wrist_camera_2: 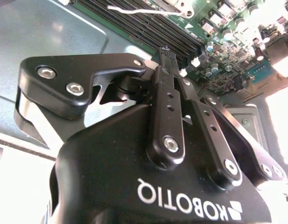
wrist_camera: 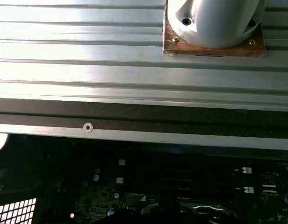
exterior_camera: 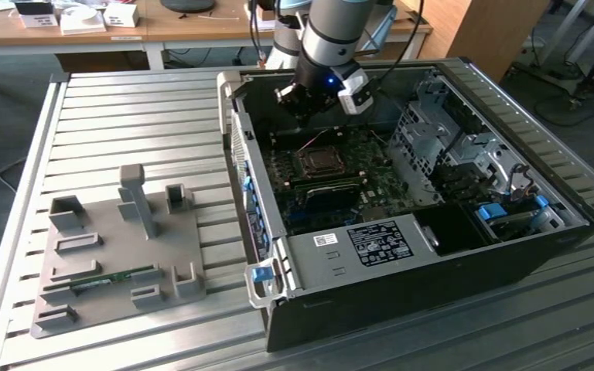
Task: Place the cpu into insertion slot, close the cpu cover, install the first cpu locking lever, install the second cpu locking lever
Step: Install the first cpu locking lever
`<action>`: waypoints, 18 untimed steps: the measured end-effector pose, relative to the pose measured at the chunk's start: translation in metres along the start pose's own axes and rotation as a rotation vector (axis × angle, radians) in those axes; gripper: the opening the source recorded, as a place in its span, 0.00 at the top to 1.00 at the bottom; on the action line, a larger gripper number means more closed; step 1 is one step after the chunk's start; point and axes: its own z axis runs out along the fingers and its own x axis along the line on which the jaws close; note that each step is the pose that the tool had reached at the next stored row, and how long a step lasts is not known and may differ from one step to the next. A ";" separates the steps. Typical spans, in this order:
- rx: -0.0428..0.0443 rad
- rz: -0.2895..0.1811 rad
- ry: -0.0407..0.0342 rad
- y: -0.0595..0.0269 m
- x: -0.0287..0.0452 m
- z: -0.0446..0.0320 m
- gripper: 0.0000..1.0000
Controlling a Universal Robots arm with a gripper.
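- In the exterior view a grey fixture [exterior_camera: 121, 255] lies at lower left on the ribbed table [exterior_camera: 121, 108], with a green memory stick [exterior_camera: 101, 283] in it.
- Right of it stands the open black case [exterior_camera: 411, 309]. My gripper [exterior_camera: 305, 108] hangs inside it at upper centre, above the board, touching nothing I can make out.
- The slot [exterior_camera: 321, 161] sits at frame centre, just below my gripper in the picture and apart from it. Its silvery rim frames a dark middle.
- I am shut, and I hold nothing.
- The second wrist view shows my gripper [wrist_camera_2: 167, 52] from behind, pointing at long memory slots [wrist_camera_2: 148, 30], with the green board [wrist_camera_2: 228, 60] at upper right.
- The first wrist view shows the table [wrist_camera: 88, 60] across the top, the arm's base [wrist_camera: 214, 18] at upper right, the case's dark rim [wrist_camera: 134, 116] across the middle, and the board [wrist_camera: 134, 196] dim below.
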 end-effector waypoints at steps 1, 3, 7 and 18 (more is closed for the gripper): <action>0.0000 0.000 0.0000 0.0000 -0.0005 0.0000 0.89; 0.0000 0.000 -0.0001 -0.0001 -0.0015 0.0000 0.89; -0.0001 0.000 -0.0001 -0.0001 -0.0026 0.0000 0.89; -0.0001 0.000 -0.0001 -0.0003 -0.0063 0.0001 0.89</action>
